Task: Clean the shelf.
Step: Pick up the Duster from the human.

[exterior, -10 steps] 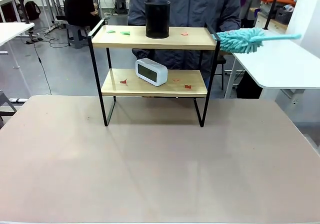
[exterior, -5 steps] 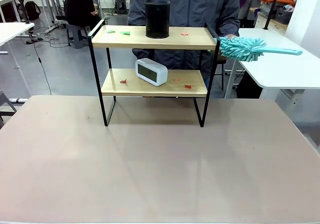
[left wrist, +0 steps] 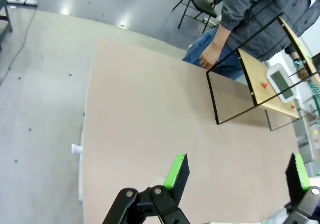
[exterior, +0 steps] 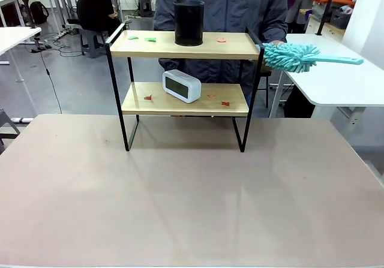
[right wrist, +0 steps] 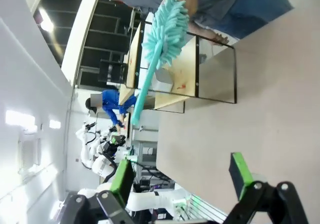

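So, leftmost: left tool (left wrist: 237,169), pads spread, gripping nothing, well above the bare table (exterior: 192,208). At the table's 12 o'clock, standing on it, the shelf (exterior: 240,44), long axis 9-to-3, open front facing 6. Just off its 3 o'clock end, level with the top board, a teal duster (exterior: 291,57), held at the fluffy head by the person's hand (exterior: 276,42), long axis also 9-to-3, bare handle pointing to 3. Probably nearer the right tool (right wrist: 181,173), likewise spread and empty. Shelf at 9 from the duster.
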You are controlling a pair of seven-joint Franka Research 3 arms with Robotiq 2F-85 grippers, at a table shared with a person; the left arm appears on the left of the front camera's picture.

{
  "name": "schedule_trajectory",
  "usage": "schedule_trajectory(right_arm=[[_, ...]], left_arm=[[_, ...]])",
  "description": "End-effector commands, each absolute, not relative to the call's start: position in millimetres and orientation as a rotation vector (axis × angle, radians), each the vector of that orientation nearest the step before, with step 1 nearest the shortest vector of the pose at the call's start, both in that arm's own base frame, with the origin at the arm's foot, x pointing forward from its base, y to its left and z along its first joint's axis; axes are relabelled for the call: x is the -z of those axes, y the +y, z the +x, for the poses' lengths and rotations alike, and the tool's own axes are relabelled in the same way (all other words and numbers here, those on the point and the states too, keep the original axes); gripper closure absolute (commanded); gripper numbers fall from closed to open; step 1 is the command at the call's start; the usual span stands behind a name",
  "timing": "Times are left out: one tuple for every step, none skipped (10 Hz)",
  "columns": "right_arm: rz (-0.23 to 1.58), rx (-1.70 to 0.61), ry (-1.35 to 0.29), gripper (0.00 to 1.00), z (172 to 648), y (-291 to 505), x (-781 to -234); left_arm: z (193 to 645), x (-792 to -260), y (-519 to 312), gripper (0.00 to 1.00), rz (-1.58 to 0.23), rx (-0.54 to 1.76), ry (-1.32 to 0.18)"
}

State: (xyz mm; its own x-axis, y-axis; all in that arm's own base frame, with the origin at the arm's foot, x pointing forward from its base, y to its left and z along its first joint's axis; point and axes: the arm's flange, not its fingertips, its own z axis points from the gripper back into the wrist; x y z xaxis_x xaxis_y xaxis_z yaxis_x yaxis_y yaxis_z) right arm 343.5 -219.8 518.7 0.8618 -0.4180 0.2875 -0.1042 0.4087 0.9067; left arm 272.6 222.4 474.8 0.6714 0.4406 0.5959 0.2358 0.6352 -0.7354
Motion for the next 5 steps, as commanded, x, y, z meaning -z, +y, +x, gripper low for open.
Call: schedule_trajectory(right_arm=[[1.196,0.179,-0.488,0.00,376,-224,-521],[1.146,0.209,-0.523,0.00,344,-220,-519],[1.146,0.209,-0.523,0.00,344,-220,-519],[1.163,0.204,-0.475,0.00,379,-216,-514],[1.280,0.262,-0.442,0.00,393,-218,-509]], left_arm=[[274,-475,224,0.00,-0.905,-0.113,-0.880],[274,-475,224,0.00,-0.905,-0.113,-0.880],[274,-475,224,0.00,-0.905,-0.113,-0.880],[274,-475,224,0.00,-0.905,-0.113,-0.880],[274,-475,224,0.00,-0.905,-0.113,-0.880]])
